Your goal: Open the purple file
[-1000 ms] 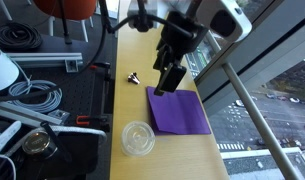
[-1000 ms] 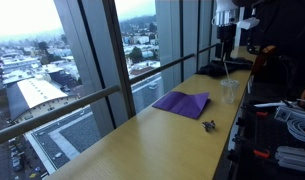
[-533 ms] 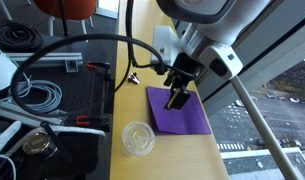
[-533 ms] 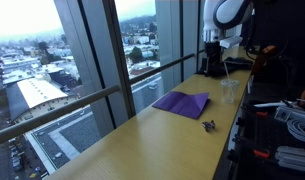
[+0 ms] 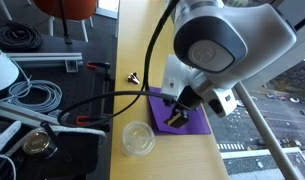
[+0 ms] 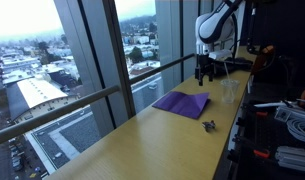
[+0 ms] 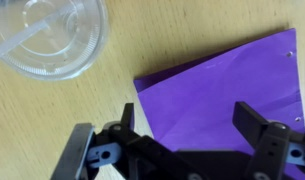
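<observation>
The purple file (image 5: 190, 122) lies flat and closed on the wooden table; it also shows in an exterior view (image 6: 182, 102) and fills the right of the wrist view (image 7: 222, 85). My gripper (image 5: 176, 118) hangs well above the file's near part, jaws open and empty. In the wrist view the two black fingers (image 7: 192, 125) straddle the purple sheet's left edge, below its upper-left corner. In an exterior view my gripper (image 6: 203, 75) is above the table beyond the file. A clear round plastic cup stands beside the file, at the top left of the wrist view (image 7: 50, 38).
A small black binder clip (image 5: 133, 77) lies on the table beyond the file, also seen in an exterior view (image 6: 208, 125). Cables, boxes and equipment (image 5: 32, 95) crowd the black bench beside the table. A window and railing (image 5: 257, 120) run along the table's other edge.
My arm has moved toward the camera and down over the file's near part. The file and the cup have not moved.
</observation>
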